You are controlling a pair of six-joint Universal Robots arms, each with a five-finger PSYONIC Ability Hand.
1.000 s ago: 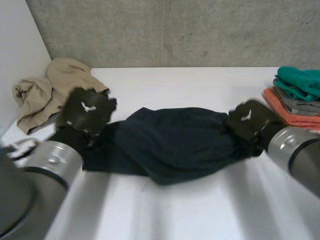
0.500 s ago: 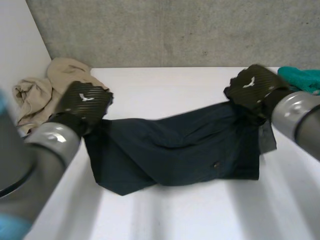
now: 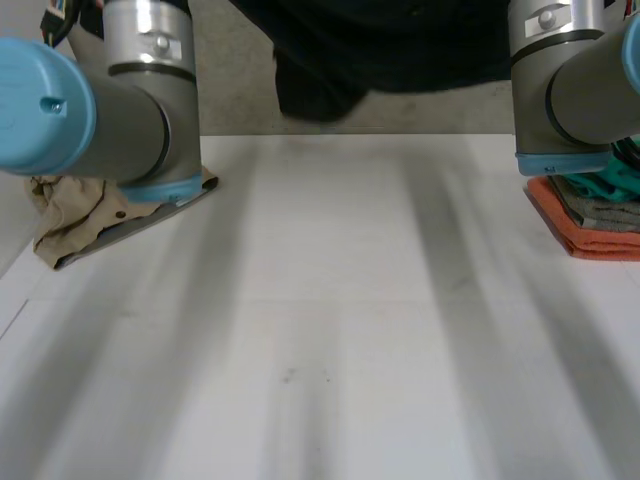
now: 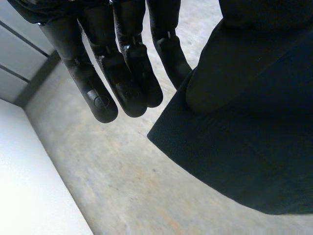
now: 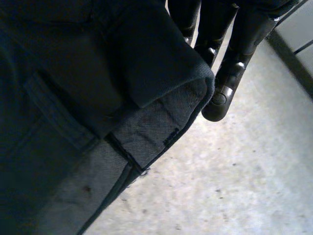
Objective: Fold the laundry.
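Hanging at twelve o'clock, clear of the worktop, the dark garment was stretched between both raised arms, probably to spread it flat. The left hand and right hand each gripped an end, seemingly pinching cloth against a covered thumb.

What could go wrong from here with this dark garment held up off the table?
1. The dark garment hangs bunched between the raised arms, with one fold sagging lower, so it may land creased on the table.
2. The right arm looks close above the folded stack, and the left arm above the tan cloth. Lowering might knock or drag either.
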